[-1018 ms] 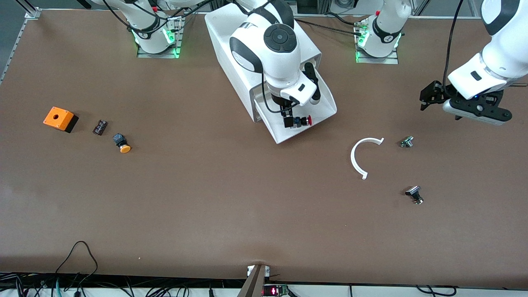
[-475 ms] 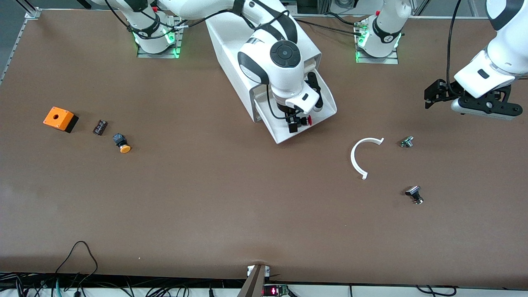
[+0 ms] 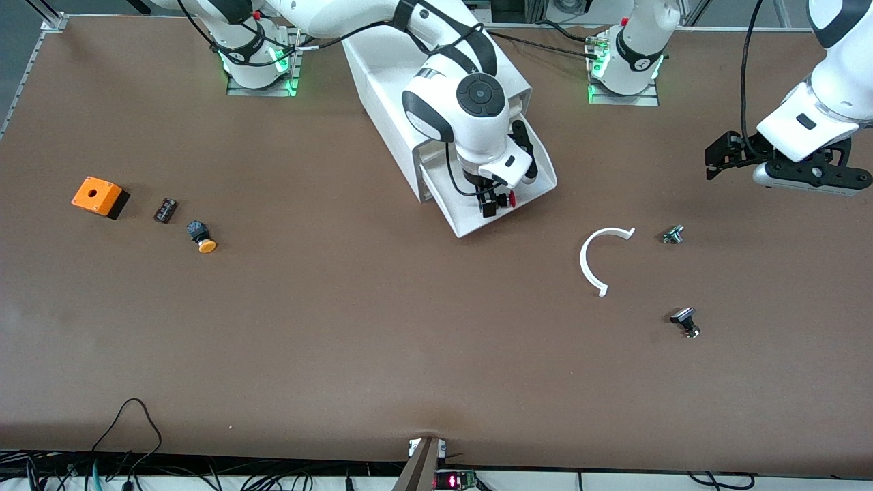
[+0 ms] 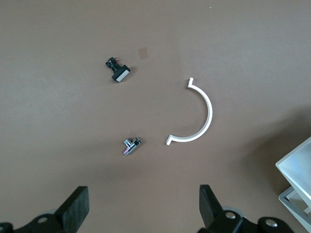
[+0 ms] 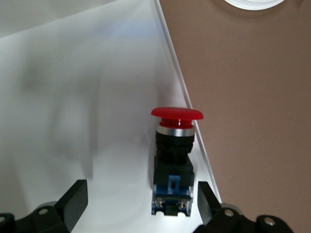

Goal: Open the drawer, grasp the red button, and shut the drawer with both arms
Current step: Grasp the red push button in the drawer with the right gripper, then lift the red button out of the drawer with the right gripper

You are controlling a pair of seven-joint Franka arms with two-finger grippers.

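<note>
Fingers (image 5: 74,199) of your right gripper (image 3: 488,203) stand apart, straddling the button (image 5: 175,160) without touching it; it lies in the open drawer (image 3: 539,179). Your left gripper (image 3: 784,167) waits over bare table (image 3: 341,327), fingers (image 4: 210,204) apart.

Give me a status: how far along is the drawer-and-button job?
Done: the drawer is pulled open. In hand: the right gripper is down in it, jaws open around the button, not yet closed. Left: grip, lift out, shut the drawer. The left gripper waits open over the table.
</note>
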